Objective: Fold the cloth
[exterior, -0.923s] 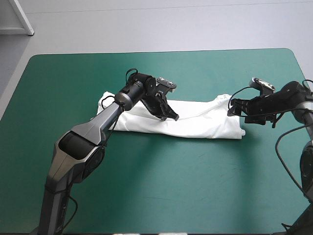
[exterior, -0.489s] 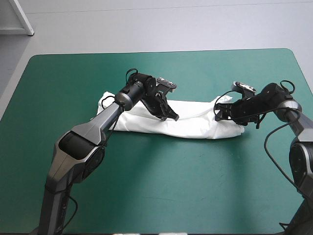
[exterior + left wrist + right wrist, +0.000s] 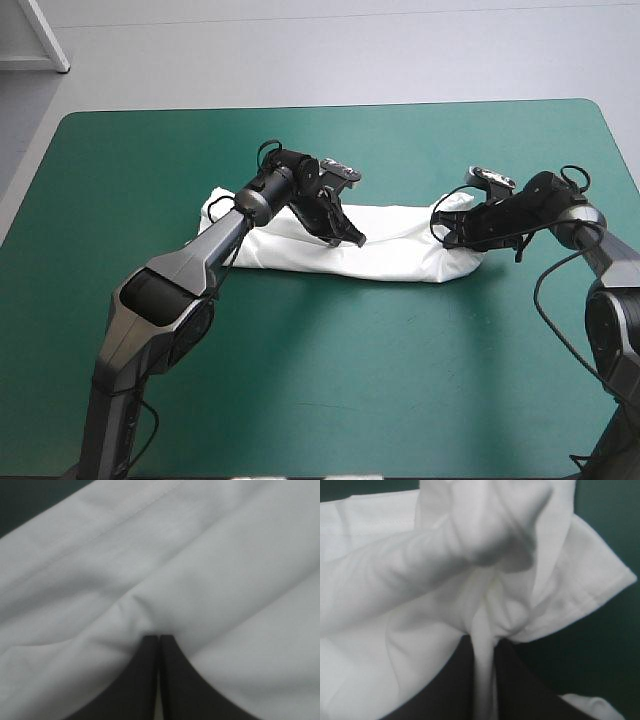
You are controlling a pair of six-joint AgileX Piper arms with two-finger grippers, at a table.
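The white T-shirt point(image 3: 390, 250) lies as a long folded band across the middle of the table. My left gripper point(image 3: 352, 238) sits on the band's middle, and its black fingers point(image 3: 145, 680) meet on a pucker of the white T-shirt point(image 3: 200, 555). My right gripper point(image 3: 441, 226) is at the band's right end, shut on a bunched fold. In the right wrist view, a strip of the T-shirt point(image 3: 395, 580) runs between the right gripper's point(image 3: 485, 641) fingers. A hemmed edge juts out beside them.
Bare teal-green cover point(image 3: 320, 380) stretches from the shirt to the table's near edge, and another strip runs behind the shirt to the far edge point(image 3: 330, 105). The shirt's left end point(image 3: 212, 208) lies loose under the left arm.
My right gripper has moved left onto the shirt's right end and shut on it. That end has bunched up and pulled inward. The left gripper has not moved.
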